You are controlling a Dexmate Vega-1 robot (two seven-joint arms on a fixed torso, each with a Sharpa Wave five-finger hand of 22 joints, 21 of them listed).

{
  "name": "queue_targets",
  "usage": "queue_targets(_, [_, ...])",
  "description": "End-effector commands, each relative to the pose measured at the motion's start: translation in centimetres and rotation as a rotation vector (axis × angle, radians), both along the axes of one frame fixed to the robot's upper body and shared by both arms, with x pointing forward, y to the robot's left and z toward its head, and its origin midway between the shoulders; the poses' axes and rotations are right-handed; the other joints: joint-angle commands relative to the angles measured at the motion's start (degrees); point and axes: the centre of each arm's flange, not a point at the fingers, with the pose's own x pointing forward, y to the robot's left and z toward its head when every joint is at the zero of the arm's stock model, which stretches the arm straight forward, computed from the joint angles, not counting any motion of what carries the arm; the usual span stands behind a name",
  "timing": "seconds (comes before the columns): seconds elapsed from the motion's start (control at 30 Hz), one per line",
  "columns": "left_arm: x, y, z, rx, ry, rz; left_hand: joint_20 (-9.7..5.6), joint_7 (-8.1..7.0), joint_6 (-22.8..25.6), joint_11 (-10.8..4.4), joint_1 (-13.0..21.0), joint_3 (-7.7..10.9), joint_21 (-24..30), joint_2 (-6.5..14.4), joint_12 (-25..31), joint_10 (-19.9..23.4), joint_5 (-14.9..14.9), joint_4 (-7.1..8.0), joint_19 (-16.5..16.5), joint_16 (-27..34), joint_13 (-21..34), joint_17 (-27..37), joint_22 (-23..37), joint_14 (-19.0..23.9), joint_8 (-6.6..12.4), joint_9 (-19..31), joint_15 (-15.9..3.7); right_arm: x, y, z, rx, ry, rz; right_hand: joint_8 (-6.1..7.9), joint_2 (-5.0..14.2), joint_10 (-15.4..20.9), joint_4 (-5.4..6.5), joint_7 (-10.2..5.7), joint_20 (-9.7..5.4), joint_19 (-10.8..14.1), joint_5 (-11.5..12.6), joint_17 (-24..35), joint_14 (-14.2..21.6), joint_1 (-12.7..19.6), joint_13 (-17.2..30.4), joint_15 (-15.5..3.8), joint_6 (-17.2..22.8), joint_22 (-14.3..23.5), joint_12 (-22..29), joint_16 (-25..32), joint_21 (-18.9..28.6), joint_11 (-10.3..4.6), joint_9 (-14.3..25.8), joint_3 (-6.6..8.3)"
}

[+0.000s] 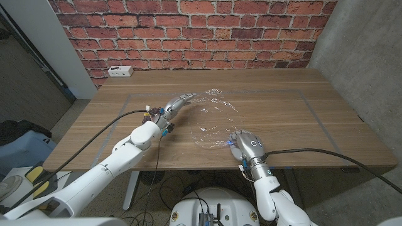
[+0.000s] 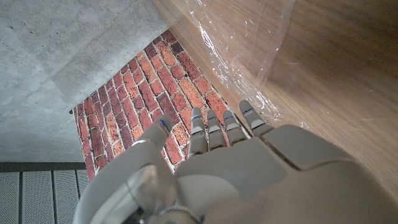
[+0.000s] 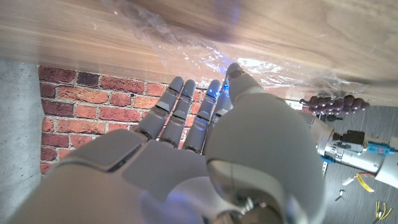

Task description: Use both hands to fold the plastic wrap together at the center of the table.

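You can't trace the full outline of the clear, crinkled plastic wrap [image 1: 213,116]; it's see-through, so its edges fade into the brown wooden table [image 1: 301,119], and the wrist views cut it off at their borders. The grey right hand [image 1: 247,145] covers the wrap's near corner, so you can't tell whether its fingers pinch film. The grey left hand [image 1: 178,103] is visibly open in the head view, and part of the right wrist view is blurred.

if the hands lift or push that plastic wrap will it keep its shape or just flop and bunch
Probably flop: the plastic wrap is a thin, clear, wrinkled sheet, already crumpled near the left hand. It likely weighs very little, so a push may bunch it rather than slide it whole. Its glossy film may slip from, or cling to, the right hand at its near edge.
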Motion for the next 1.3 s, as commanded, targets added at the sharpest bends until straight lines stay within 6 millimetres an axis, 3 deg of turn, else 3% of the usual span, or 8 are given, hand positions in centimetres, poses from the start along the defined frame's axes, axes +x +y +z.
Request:
queue_targets(0.03, [0.7,-0.3,0.6,0.073,0.018,-0.01,0.14,0.1,4.5,-1.15,-0.5,0.65,-0.8,0.1,1.1,4.7,-0.1,-0.33,0.4,0.7,0.1,0.1,0.2,4.5,0.92,0.2,-1.08,-1.6,-1.1,1.6,0.094,-0.048,0.031,0.62,0.84,-0.7,0.45,-0.47,-0.33,0.1,0.3,0.1,-0.4,-0.3,0.3,-10.13,-0.5,0.1,-0.3,-0.1,0.3,-0.12,0.7,-0.05])
queue_targets(0.2, [0.5,-1.0,1.1,0.246,0.008,0.042,-0.34,0.25,13.5,-2.22,2.7,3.7,-1.9,1.3,2.1,11.3,1.0,-4.1,0.9,0.7,-0.1,-0.2,0.2,10.5,2.05,0.1,-2.65,-1.9,-1.5,2.1,0.115,-0.046,0.042,0.98,0.91,-0.6,0.53,-0.5,0.11,0.1,0.3,0.2,-0.6,-0.4,0.5,-10.16,-0.6,0.1,-0.3,-0.2,0.3,-0.04,1.2,-0.31])
queue_targets(0.33, [0.3,-1.6,1.2,0.355,-0.001,0.066,-1.15,-1.69,15.6,-3.01,5.9,5.38,-3.4,1.8,1.1,10.8,1.5,-7.12,-1.4,-0.8,-0.1,-0.1,0.2,7.0,1.51,0.1,-3.29,-1.7,-1.7,2.5,0.129,-0.047,0.051,1.15,0.92,-0.8,0.52,-0.49,0.22,0.0,0.3,0.2,-0.7,-0.4,0.6,-10.21,-0.7,0.1,-0.4,-0.2,0.4,-0.06,1.5,-0.47])
queue_targets(0.5, [-0.1,-1.8,0.8,0.422,-0.001,0.071,-1.52,-2.13,16.2,-3.73,6.9,5.59,-4.2,1.6,0.7,10.6,1.7,-8.01,-2.7,-1.0,-0.1,-0.1,0.2,5.2,1.07,0.1,-3.52,-1.6,-2.0,3.0,0.137,-0.06,0.062,1.36,0.97,-1.0,0.5,-0.49,0.23,-0.1,0.3,0.3,-0.7,-0.4,0.7,-10.24,-0.8,0.1,-0.4,-0.2,0.4,-0.22,1.9,-0.61])
queue_targets(0.6, [-0.2,-1.8,0.5,0.44,0.017,0.063,-1.86,-0.34,16.5,-3.57,7.2,5.56,-4.8,1.7,0.6,11.0,1.6,-8.12,-3.6,-0.7,-0.1,-0.1,0.2,5.2,0.78,0.2,-3.32,-1.6,-2.0,3.3,0.141,-0.08,0.067,1.49,1.08,-1.1,0.47,-0.75,0.12,-0.3,0.3,0.3,-0.8,-0.4,0.8,-10.28,-1.2,0.2,-0.5,-0.3,0.3,-0.36,2.2,-0.69])
queue_targets(0.97, [-0.7,-1.7,-0.6,0.436,0.025,0.054,-2.01,1.06,16.4,-2.2,1.8,2.99,-5.1,0.5,0.3,11.2,0.8,-3.49,-3.2,0.4,0.0,0.5,0.5,6.9,-0.01,0.3,-3.07,-0.9,-1.7,5.1,0.114,-0.158,0.081,1.99,1.2,-1.4,0.39,-1.1,0.0,-0.4,0.4,0.4,-0.9,-0.2,1.1,-10.3,-1.6,0.2,-0.6,-0.4,0.5,-0.66,3.1,-0.91])
queue_targets(1.2, [-1.2,-1.2,-1.0,0.399,-0.007,0.046,-2.55,0.88,15.9,-1.76,-10.2,-5.52,-6.0,-8.1,-0.1,12.0,-0.1,1.42,-2.1,0.2,0.1,0.5,0.4,7.7,-0.39,0.2,-3.33,-0.4,-1.4,6.4,0.091,-0.211,0.082,2.32,1.32,-1.5,0.37,-1.17,-0.05,-0.4,0.4,0.4,-0.9,-0.1,1.3,-10.32,-1.7,0.2,-0.7,-0.5,0.6,-0.74,3.5,-0.98])
queue_targets(1.3, [-1.6,-1.0,-1.2,0.371,-0.021,0.033,-2.21,0.19,13.9,-1.37,-12.2,-7.21,-6.5,-9.9,-0.5,11.3,0.4,2.0,-2.2,-0.1,0.1,0.4,0.3,7.2,-0.84,0.2,-3.01,-0.2,-1.4,6.9,0.094,-0.231,0.079,2.41,1.32,-1.5,0.35,-1.12,-0.09,-0.4,0.4,0.4,-0.8,0.0,1.3,-10.34,-1.7,0.2,-0.7,-0.5,0.6,-0.72,3.7,-1.01])
